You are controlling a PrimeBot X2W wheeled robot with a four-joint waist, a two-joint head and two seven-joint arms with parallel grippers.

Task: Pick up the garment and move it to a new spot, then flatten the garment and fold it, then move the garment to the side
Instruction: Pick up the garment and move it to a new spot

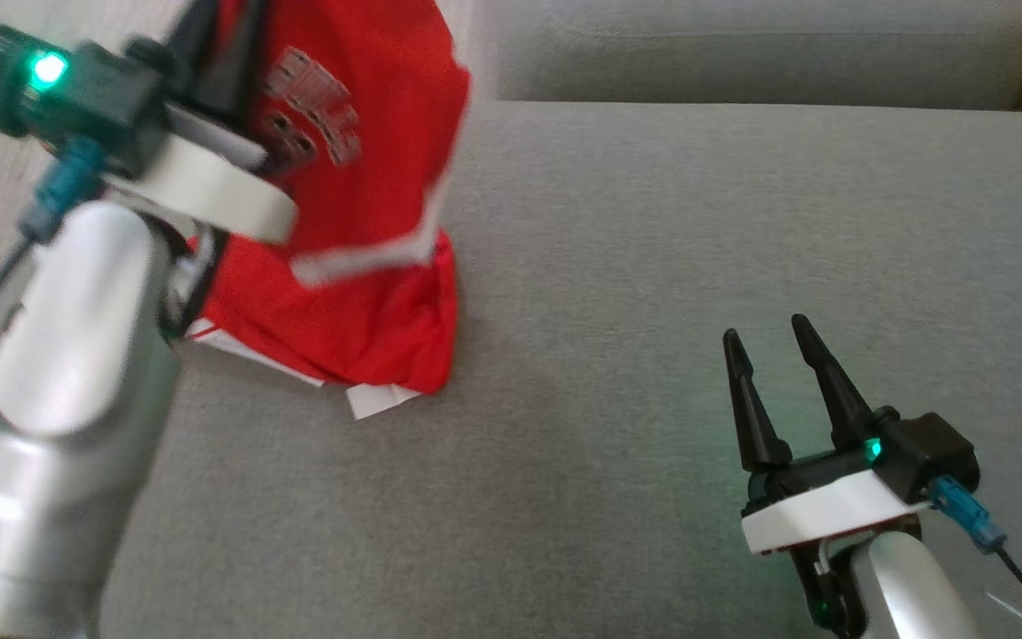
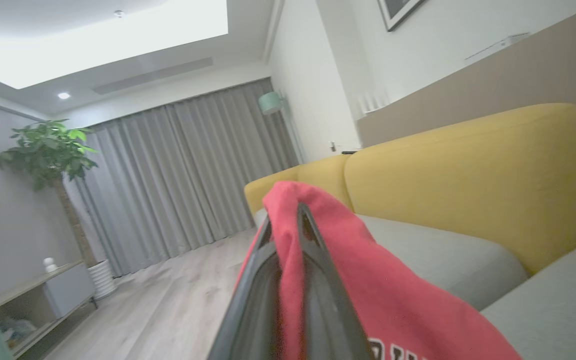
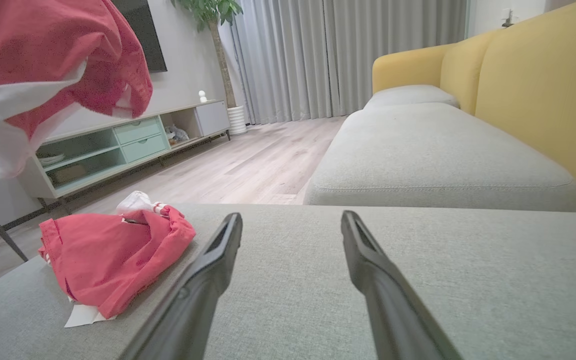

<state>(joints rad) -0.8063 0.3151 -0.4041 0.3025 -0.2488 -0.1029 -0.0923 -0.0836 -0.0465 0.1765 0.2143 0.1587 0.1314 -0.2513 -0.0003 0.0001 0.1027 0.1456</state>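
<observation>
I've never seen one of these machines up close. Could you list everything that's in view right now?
garments: two, red with white trim, one held in the air, one on the grey seat
sofa: one, grey seats, yellow back, under the garments
curtains: one wall, grey, far end of room
plant: one, green, beside the curtains
cabinet: one, pale with mint drawers, across the floor
floor: pale wood, between sofa and cabinet
left end effector: one, dark fingers, shut on one garment, raised
right end effector: one, dark fingers, open, low over the seat
</observation>
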